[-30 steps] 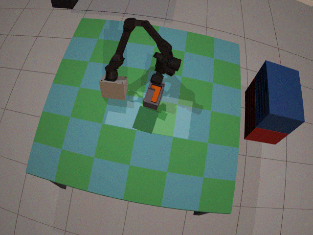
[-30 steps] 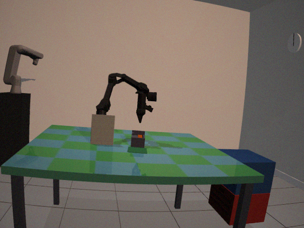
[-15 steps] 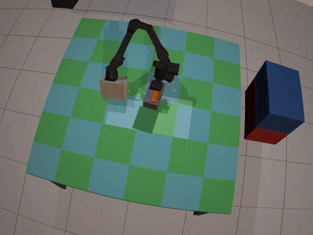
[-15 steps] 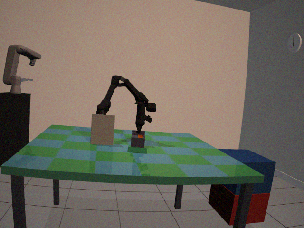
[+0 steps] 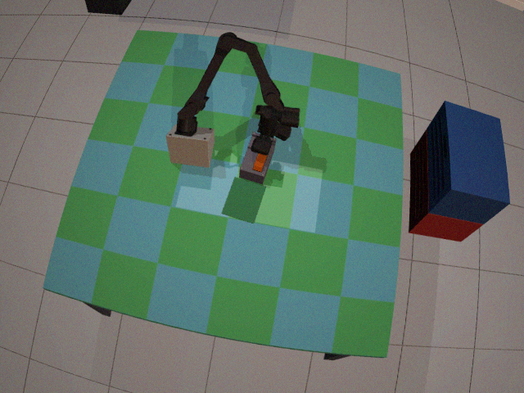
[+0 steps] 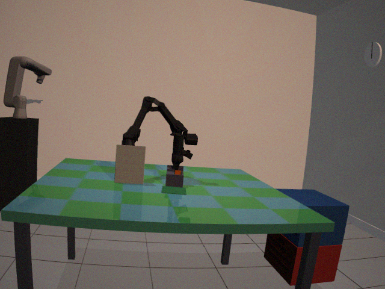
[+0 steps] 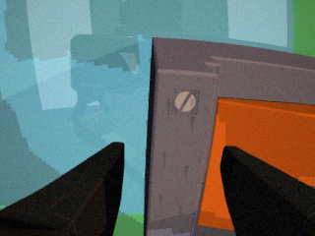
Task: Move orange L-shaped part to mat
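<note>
Orange part — one — in one grey tray; one gripper, parted.

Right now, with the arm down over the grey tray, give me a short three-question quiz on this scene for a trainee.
1. True or false: the orange part already lies on the dark green mat.
2. Multiple choice: the gripper is A) clamped on the part, B) partly open and holding nothing, C) out of view.
3. Short answer: in the wrist view, what does the gripper straddle?

Key
1. False. The part is in the grey tray, and the mat beside it has nothing on it.
2. B.
3. The tray's wall with the screw head: one finger is over the table, the other over the orange part.
</note>
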Action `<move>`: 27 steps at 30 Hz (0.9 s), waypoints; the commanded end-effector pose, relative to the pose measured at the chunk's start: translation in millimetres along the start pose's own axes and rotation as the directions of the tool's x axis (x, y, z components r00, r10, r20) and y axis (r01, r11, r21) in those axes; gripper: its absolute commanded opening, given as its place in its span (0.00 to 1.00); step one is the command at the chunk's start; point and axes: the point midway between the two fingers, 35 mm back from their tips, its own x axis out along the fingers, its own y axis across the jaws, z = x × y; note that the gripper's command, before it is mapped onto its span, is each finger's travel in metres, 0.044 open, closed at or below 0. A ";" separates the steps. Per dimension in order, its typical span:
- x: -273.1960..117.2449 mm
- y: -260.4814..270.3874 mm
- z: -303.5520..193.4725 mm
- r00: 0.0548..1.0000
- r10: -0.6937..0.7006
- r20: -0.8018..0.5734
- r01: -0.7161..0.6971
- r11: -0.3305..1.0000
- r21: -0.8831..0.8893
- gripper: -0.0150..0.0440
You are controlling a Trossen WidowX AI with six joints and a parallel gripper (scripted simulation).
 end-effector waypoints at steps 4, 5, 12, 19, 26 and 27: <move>13.3 -0.3 -2.5 1.000 0.003 -0.008 -0.003 1.000 0.006 0.56; 15.0 -0.2 -2.6 1.000 0.003 -0.008 -0.003 1.000 0.006 0.56; 19.0 -0.1 -2.9 1.000 0.004 -0.008 -0.003 1.000 0.006 0.56; 17.6 1.1 -1.8 1.000 0.006 -0.004 -0.006 1.000 -0.001 0.56; 14.8 3.6 -1.9 1.000 0.005 -0.005 -0.005 1.000 0.001 0.56; 13.1 5.2 -2.0 1.000 0.005 -0.006 -0.005 1.000 0.002 0.56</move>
